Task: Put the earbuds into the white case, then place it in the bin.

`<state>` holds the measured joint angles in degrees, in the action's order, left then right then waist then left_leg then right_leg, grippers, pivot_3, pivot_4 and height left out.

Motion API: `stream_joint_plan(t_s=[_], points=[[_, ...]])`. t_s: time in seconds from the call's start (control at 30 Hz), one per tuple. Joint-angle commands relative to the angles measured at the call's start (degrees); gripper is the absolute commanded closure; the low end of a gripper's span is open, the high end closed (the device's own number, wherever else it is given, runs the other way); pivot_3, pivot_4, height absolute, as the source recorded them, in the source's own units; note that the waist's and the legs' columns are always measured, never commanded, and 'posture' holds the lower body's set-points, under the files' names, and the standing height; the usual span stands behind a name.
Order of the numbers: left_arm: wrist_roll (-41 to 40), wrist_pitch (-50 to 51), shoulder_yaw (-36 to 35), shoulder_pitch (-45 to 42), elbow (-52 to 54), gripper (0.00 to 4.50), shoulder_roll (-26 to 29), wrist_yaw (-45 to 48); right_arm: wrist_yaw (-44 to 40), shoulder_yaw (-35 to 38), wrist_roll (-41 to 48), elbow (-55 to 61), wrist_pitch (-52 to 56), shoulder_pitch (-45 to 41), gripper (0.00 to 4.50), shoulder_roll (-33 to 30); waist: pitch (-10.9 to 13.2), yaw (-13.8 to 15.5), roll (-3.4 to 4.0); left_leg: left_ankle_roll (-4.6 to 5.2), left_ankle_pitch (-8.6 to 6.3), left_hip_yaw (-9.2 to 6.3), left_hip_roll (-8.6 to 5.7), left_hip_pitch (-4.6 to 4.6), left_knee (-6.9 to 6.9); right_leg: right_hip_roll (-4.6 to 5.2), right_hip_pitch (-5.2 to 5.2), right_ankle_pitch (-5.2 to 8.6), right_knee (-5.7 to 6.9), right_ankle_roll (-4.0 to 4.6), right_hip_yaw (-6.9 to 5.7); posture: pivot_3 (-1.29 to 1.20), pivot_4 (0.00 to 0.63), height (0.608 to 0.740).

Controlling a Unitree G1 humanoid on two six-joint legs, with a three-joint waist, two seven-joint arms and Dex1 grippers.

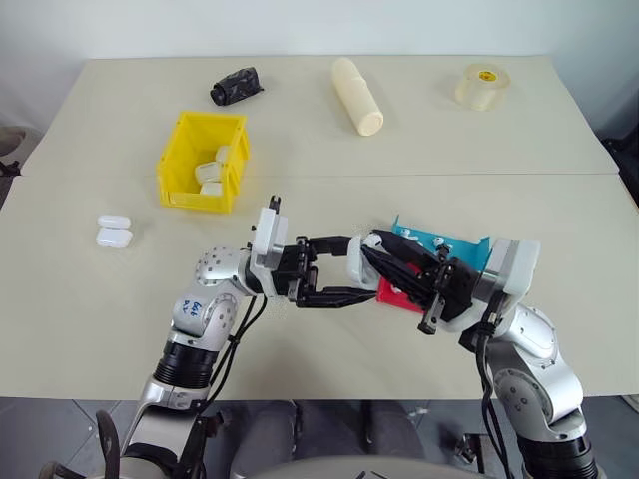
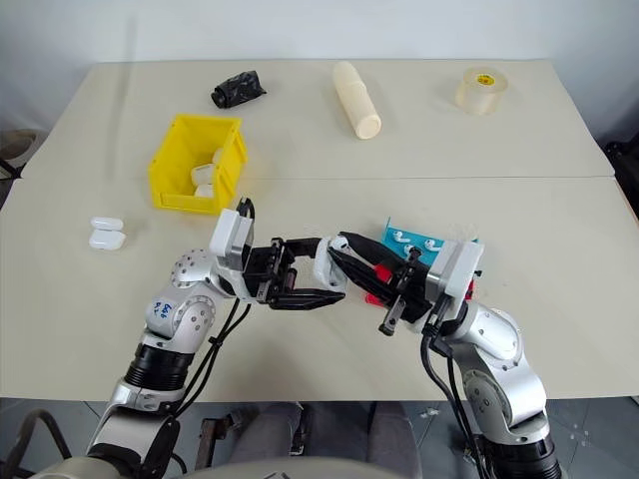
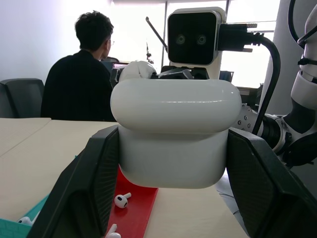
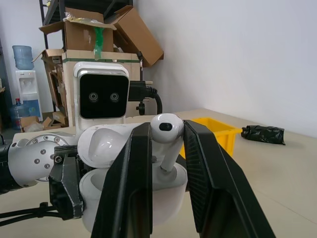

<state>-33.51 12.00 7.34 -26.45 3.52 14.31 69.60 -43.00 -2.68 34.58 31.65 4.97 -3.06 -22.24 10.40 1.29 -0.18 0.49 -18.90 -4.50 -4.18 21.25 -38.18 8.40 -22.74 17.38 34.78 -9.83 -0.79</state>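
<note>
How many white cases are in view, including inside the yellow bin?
5: one case between the left fingers, one on the table left of the yellow bin, apparently three piled inside it; more may be hidden there.

Blue handwritten marks on left arm's (image 1: 205,304) shoulder housing, possibly "64"; too small to be sure. Tape roll (image 1: 484,86) label unreadable.
</note>
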Motion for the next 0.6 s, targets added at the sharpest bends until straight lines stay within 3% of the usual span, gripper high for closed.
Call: stream_joint_plan(t_s=[0.03, 0.33, 0.6], points=[[-1.9, -0.7, 0.2, -1.6, 2.1, 1.70, -1.3, 1.1, -0.3, -1.6, -1.0, -0.5, 1.0, 0.3, 3.97, -0.1, 0.0, 0.0, 0.00, 0.00, 0.00, 0.00, 0.00, 0.00, 0.00, 0.00, 0.00, 0.00, 0.00, 0.00, 0.00, 0.00, 0.150, 0.740], [-1.6, -2.3, -0.9, -2.8, 0.7, 1.70, -3.0, -0.5, -0.9, -1.3, 1.8, -0.1, 4.8, 1.4, 3.97, -1.5, 0.0, 0.0, 0.00, 0.00, 0.00, 0.00, 0.00, 0.00, 0.00, 0.00, 0.00, 0.00, 0.00, 0.00, 0.00, 0.00, 0.150, 0.740], [-1.6, -2.1, -1.0, -3.0, 1.0, 1.70, -3.5, -0.3, -1.2, -0.7, 3.4, 0.3, 5.3, 1.4, 1.37, -2.2, 0.0, 0.0, 0.00, 0.00, 0.00, 0.00, 0.00, 0.00, 0.01, 0.00, 0.00, 0.00, -0.04, 0.00, -0.01, 0.00, 0.150, 0.740]])
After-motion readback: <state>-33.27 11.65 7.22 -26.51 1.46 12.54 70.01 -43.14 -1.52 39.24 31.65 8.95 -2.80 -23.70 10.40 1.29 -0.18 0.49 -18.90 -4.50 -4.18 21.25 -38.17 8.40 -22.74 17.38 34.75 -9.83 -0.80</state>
